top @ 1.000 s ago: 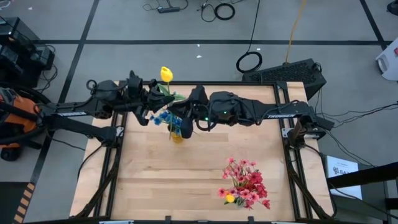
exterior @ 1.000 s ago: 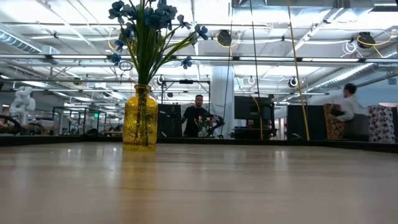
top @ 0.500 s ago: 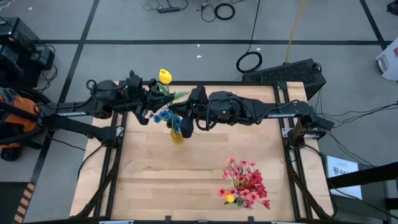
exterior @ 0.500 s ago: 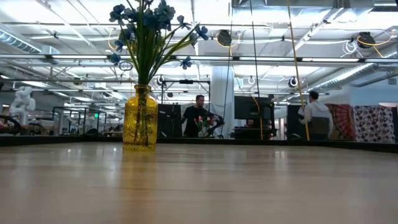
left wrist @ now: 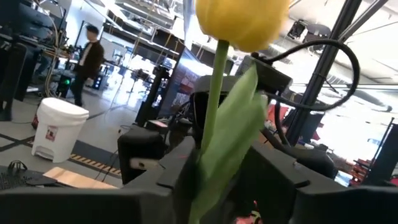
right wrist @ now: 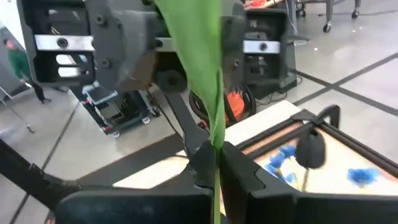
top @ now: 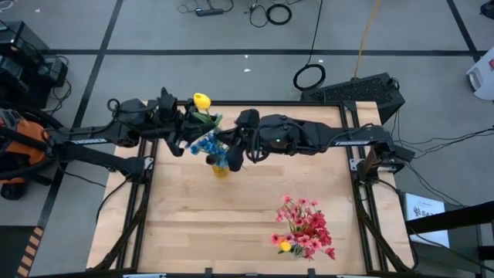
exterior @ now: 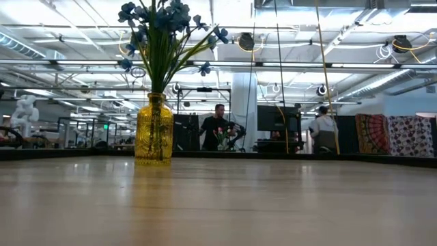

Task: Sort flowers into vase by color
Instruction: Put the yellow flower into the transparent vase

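One yellow vase [top: 221, 169] of blue flowers [top: 205, 144], one yellow tulip [top: 201, 101], one heap of pink and red flowers [top: 305, 229], two arms, several people in the room

Below me is the pale wooden table [top: 201, 224], framed by dark rails. Beyond its far edge on the grey floor I see a black cable coil [top: 309, 76] and, right beside it, a black keyboard-like unit [top: 363, 91]. Another loose cable loop [top: 279, 13] lies further out. Off to my left, an orange-and-black machine [top: 17, 150] sits on the floor. Looking level across the tabletop, a person in dark clothes [exterior: 218, 128] stands at a workstation, and another person [exterior: 323, 128] stands further to one side, beside patterned hangings [exterior: 392, 135]. Past my wrist I catch a white bin [left wrist: 58, 129] and a person walking [left wrist: 87, 62].
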